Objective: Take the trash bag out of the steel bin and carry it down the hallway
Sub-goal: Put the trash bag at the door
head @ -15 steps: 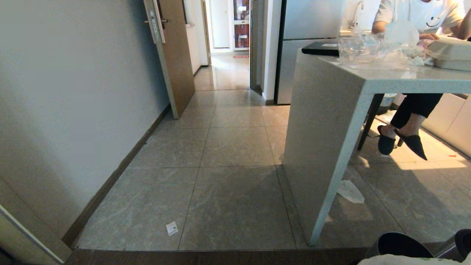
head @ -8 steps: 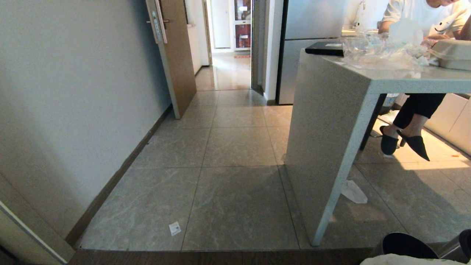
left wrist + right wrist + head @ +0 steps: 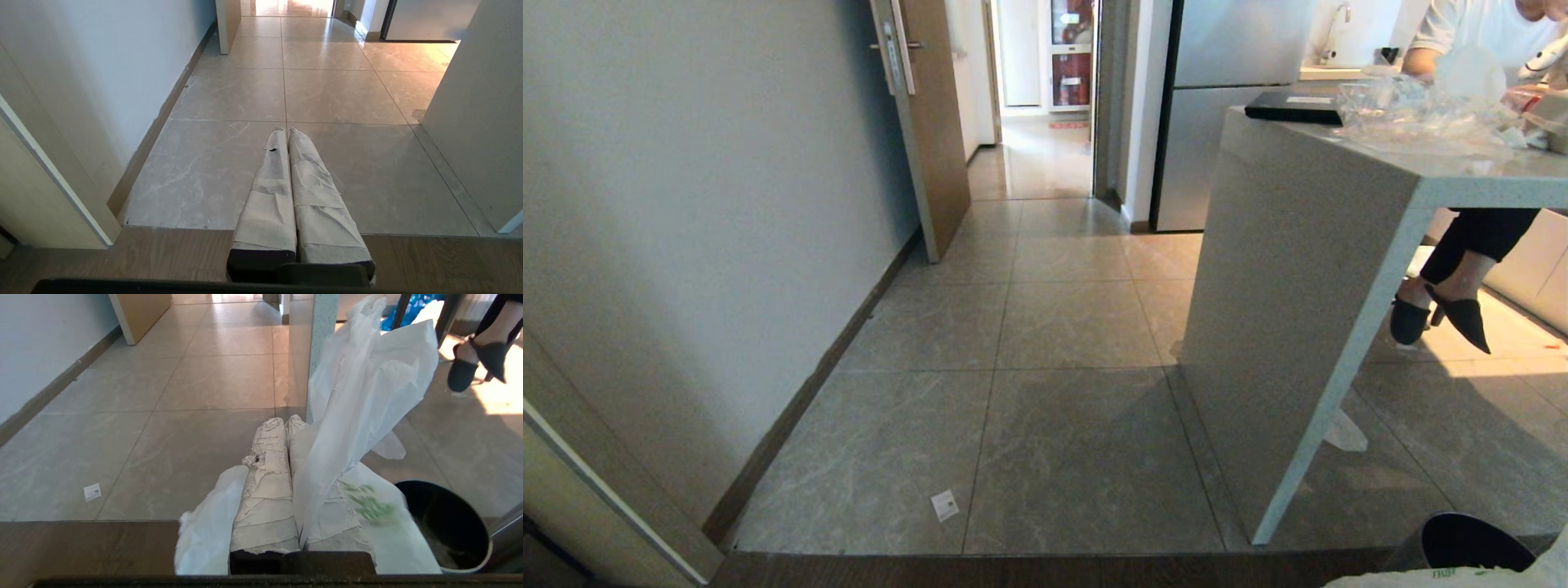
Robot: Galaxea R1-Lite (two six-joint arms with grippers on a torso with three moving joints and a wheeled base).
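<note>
Grey-tiled room; trash bag (image 3: 359, 388) in right end effector (image 3: 286, 422), lettering illegible.

Trash bag (image 3: 367, 396): thin white translucent plastic, crinkled, green prints. Steel bin (image 3: 445, 522): dark metal, black rim. Right gripper (image 3: 286, 424) fingers wrapped in rough creased whitish tape. Floor tiles (image 3: 1078, 425) grey marbled, slight sheen; threshold (image 3: 1013, 570) dark wood. Counter (image 3: 1298, 269) speckled stone, matt.
</note>
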